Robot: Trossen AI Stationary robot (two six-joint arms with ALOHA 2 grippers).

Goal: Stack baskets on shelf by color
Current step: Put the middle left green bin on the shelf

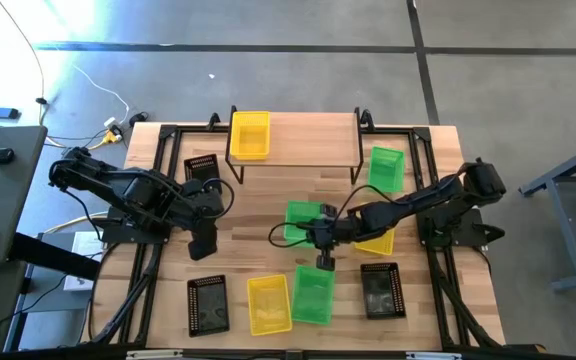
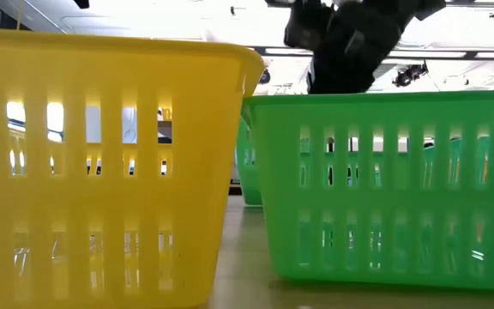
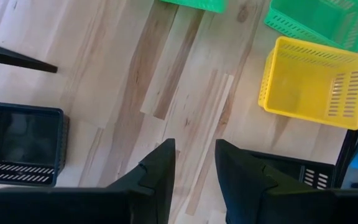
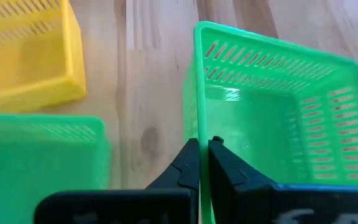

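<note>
High view: shelf [image 1: 298,125], a light-wood board on black legs at the far edge of the counter [image 1: 268,210]. One yellow basket [image 1: 249,135] stands at the shelf's left end, probably the start of a yellow stack; the remaining length carries nothing. A green basket [image 1: 386,168] sits on the counter just off the shelf's right leg. Right pincer [image 1: 325,261] reaches to mid-counter and clamps the near rim of the middle green basket [image 1: 313,294]; a grip on a wall, judged the way to lift an open tub. Another green basket [image 1: 302,218] lies nearer, a yellow one [image 1: 375,241] partly hidden beneath that arm. Near row: black basket [image 1: 207,303], yellow basket [image 1: 269,304], black basket [image 1: 380,289]. A third black basket [image 1: 201,169] stands by the shelf's left leg. Left pincer [image 1: 201,243] waits at left of centre over bare wood

Low view: yellow basket [image 2: 101,163] and green basket [image 2: 388,184] side by side, close to the lens; dark arm above the green one

Left wrist view: left pincer [image 3: 194,177] released, fingers apart, holding nothing; black basket [image 3: 20,143] and yellow basket [image 3: 312,87] on the counter beyond

Right wrist view: right pincer [image 4: 202,163] clenched on the thin wall of the green basket [image 4: 272,118], one finger inside, one outside
</note>
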